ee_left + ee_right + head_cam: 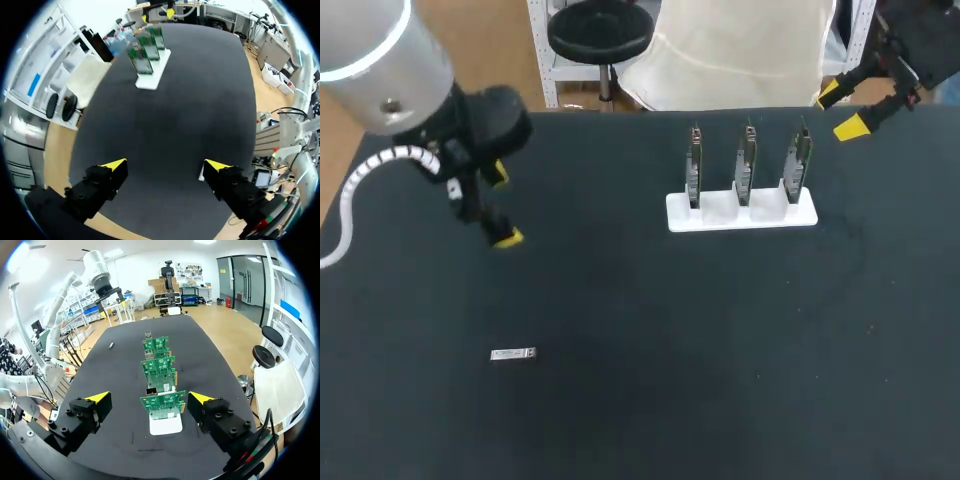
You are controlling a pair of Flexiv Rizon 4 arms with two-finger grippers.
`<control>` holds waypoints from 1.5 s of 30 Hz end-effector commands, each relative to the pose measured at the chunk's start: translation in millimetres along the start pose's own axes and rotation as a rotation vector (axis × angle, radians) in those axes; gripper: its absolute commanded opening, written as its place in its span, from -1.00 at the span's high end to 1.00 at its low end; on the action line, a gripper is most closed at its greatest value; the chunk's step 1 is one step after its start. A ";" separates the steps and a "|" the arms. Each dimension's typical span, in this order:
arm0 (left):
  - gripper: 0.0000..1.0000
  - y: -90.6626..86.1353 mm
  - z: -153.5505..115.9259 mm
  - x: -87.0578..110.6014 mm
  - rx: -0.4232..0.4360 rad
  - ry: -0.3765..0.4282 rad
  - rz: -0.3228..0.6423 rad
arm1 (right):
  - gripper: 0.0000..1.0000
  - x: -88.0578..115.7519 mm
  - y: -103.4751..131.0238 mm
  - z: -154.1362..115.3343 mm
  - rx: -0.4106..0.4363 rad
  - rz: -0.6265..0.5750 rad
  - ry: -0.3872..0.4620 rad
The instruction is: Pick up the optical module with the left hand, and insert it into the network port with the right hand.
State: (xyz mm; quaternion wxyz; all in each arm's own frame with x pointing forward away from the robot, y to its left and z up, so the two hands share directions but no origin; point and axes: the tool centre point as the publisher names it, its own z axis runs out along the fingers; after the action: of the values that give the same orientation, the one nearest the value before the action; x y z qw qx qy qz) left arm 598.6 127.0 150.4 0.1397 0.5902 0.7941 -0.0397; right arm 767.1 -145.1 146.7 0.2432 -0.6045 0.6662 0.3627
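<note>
The optical module (513, 354), a small silver bar, lies flat on the black table (640, 400) at the front left. My left gripper (503, 207) hangs open above and behind it, holding nothing. In the left wrist view the left gripper (165, 165) is open over bare tabletop, and a pale sliver, probably the module (201, 173), shows beside one finger. Three upright green circuit boards (747, 165) with network ports stand in a white holder (742, 213). My right gripper (840, 110) is open at the far right edge. In its own view the right gripper (149, 398) faces the nearest board (162, 405).
In the right wrist view the boards line up one behind another on the white holder (166, 425), with the module (111, 345) far beyond on the table. Open black tabletop (740, 350) spreads between module and holder.
</note>
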 end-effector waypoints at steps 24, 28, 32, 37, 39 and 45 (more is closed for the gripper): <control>-1.00 -96.6 73.9 50.7 0.150 0.151 -0.005 | -1.00 0.4 2.7 0.4 0.007 -0.001 0.000; -1.00 -102.1 79.7 59.3 0.155 0.182 0.006 | -1.00 0.4 2.7 0.4 0.007 -0.001 0.000; -1.00 -104.8 84.2 62.9 0.152 0.205 0.033 | -1.00 0.4 2.7 0.4 0.007 -0.001 0.000; -1.00 -110.5 93.0 69.5 0.158 0.228 0.078 | -1.00 0.4 2.7 0.4 0.007 -0.001 0.000; -1.00 -111.6 94.9 71.7 0.159 0.222 0.074 | -1.00 0.4 2.7 0.4 0.007 -0.001 0.000; -1.00 -112.2 100.4 76.8 0.156 0.218 0.058 | -1.00 0.4 2.7 0.4 0.007 -0.001 0.000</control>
State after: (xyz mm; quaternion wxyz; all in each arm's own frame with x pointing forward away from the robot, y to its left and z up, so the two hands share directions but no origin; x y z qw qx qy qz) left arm 489.6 140.5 26.4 0.0044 0.6222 0.7822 -0.0312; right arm 767.1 -145.1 146.7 0.2433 -0.6045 0.6662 0.3627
